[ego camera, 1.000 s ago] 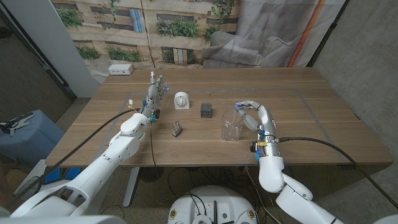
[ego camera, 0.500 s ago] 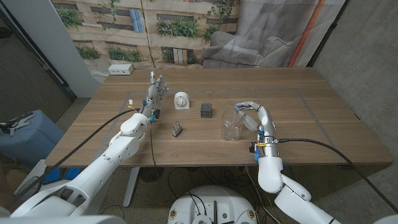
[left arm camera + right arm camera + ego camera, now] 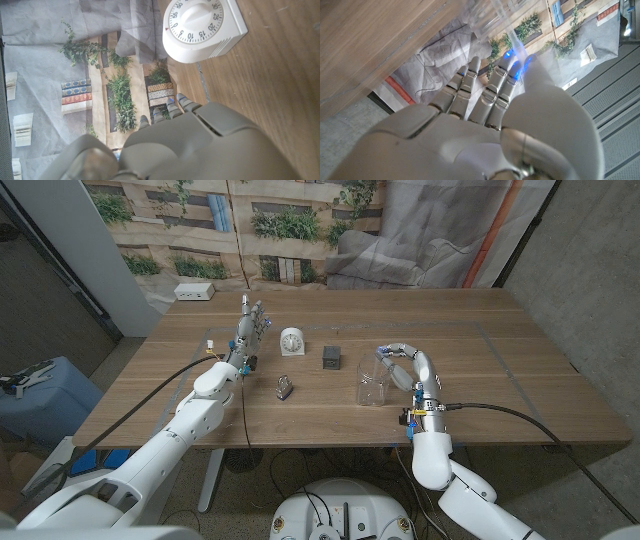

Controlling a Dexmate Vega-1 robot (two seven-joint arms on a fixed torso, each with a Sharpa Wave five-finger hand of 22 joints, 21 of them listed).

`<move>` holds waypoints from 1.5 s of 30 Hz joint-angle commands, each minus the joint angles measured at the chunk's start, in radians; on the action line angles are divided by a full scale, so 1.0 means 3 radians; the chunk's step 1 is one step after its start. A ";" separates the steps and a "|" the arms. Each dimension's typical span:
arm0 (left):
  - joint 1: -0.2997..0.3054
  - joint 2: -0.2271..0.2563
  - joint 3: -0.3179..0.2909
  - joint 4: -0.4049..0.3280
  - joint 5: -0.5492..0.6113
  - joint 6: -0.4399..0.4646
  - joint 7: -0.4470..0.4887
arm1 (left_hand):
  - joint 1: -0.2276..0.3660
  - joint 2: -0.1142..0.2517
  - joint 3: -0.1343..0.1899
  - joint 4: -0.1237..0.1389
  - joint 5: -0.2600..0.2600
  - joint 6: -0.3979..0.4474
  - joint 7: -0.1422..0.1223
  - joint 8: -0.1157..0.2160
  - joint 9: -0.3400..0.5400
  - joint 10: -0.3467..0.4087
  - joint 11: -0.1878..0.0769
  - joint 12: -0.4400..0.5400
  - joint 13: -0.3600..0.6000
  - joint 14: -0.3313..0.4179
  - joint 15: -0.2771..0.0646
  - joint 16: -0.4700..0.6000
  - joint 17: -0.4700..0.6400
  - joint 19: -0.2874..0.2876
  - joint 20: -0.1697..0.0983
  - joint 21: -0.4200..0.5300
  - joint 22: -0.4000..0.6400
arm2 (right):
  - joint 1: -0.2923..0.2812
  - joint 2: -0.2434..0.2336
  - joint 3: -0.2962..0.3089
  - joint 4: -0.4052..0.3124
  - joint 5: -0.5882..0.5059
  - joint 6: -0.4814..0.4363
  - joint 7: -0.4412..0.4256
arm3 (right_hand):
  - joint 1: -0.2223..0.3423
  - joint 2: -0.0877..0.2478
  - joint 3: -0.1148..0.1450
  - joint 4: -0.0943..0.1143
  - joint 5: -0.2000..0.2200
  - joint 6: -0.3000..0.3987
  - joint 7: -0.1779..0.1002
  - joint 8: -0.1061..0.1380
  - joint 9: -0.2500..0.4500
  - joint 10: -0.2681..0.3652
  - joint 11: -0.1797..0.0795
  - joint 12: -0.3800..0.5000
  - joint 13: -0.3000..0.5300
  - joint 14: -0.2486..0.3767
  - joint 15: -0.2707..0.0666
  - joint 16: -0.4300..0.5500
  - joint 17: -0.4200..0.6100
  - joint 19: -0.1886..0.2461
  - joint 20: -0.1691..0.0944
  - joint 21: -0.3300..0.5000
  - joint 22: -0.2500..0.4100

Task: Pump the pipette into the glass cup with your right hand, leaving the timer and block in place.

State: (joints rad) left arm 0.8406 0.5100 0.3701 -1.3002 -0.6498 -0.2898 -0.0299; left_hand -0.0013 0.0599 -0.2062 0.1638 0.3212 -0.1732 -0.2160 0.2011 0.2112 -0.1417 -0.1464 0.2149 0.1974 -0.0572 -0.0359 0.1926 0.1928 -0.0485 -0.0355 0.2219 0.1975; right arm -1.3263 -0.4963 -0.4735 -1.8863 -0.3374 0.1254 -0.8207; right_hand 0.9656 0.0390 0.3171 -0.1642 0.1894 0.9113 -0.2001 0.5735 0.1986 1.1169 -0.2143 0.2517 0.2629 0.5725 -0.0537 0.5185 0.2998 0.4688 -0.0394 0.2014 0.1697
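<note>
The clear glass cup (image 3: 372, 383) stands right of the table's middle. My right hand (image 3: 408, 366) is beside it on the right, fingers curled in toward the rim. In the right wrist view a translucent pipette (image 3: 516, 44) appears pinched between thumb and fingertips (image 3: 509, 64), with the cup's wall (image 3: 492, 17) just beyond. The white timer (image 3: 291, 340) and the dark block (image 3: 331, 358) sit behind and to the left of the cup. My left hand (image 3: 252, 326) stands beside the timer (image 3: 202, 27), fingers apart, holding nothing.
A small metal object (image 3: 285, 387) lies on the wood in front of the timer. A white power strip (image 3: 194, 292) sits at the table's far left corner. A backdrop hangs behind the table.
</note>
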 commanded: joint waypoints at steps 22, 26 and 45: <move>0.0001 0.0000 0.0000 0.0000 0.0000 -0.0002 0.0000 | -0.0004 0.0145 -0.0024 0.0000 0.0022 -0.0009 -0.0019 0.0019 0.0008 -0.0003 -0.0012 0.0015 0.0018 -0.0030 -0.0386 0.0020 0.0020 -0.0020 -0.0298 0.0017 0.0007 | 0.0040 0.0072 -0.0014 0.0071 0.0079 0.0089 0.0001 | 0.0120 0.0035 0.0020 -0.0015 0.0033 0.0175 0.0023 0.0069 -0.0002 0.0151 -0.0010 0.0089 0.0068 0.0117 -0.0538 0.0053 0.0018 0.0023 -0.0044 -0.0004 0.0013; -0.0001 0.0003 0.0001 0.0003 -0.0004 -0.0002 -0.0015 | -0.0004 0.0145 -0.0024 0.0000 0.0022 -0.0009 -0.0019 0.0019 0.0008 -0.0006 -0.0009 0.0014 0.0018 -0.0031 -0.0384 0.0020 0.0020 -0.0018 -0.0299 0.0018 0.0007 | 0.0036 0.0063 -0.0009 0.0056 0.0081 0.0090 0.0015 | 0.0121 0.0048 0.0026 -0.0007 0.0036 0.0200 0.0039 0.0076 -0.0006 0.0175 -0.0008 0.0101 0.0077 0.0128 -0.0538 0.0051 0.0016 0.0022 -0.0047 -0.0004 0.0013; 0.0001 0.0000 0.0000 0.0000 0.0000 -0.0002 0.0000 | -0.0004 0.0145 -0.0023 0.0000 0.0023 -0.0010 -0.0019 0.0019 0.0008 -0.0003 -0.0006 0.0015 0.0018 -0.0033 -0.0384 0.0019 0.0020 -0.0019 -0.0299 0.0018 0.0007 | 0.0029 0.0082 -0.0003 0.0059 0.0099 0.0122 0.0022 | 0.0213 0.0084 0.0060 -0.0029 0.0045 0.0322 0.0050 0.0104 -0.0024 0.0287 -0.0007 0.0148 0.0112 0.0190 -0.0571 0.0070 0.0028 0.0042 -0.0076 0.0001 0.0013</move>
State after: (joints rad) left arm 0.8407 0.5100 0.3701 -1.3001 -0.6498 -0.2904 -0.0308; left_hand -0.0013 0.0599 -0.2062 0.1638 0.3212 -0.1732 -0.2160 0.2011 0.2112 -0.1417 -0.1464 0.2149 0.1974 -0.0572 -0.0359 0.1926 0.1928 -0.0485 -0.0355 0.2220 0.1976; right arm -1.3177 -0.4752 -0.4751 -1.8688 -0.3124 0.1566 -0.8188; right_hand 1.0221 0.0584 0.3286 -0.1696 0.1964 0.9950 -0.1845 0.5992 0.1879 1.1922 -0.2183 0.2932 0.2951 0.6194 -0.0567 0.5333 0.3043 0.4759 -0.0464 0.2014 0.1696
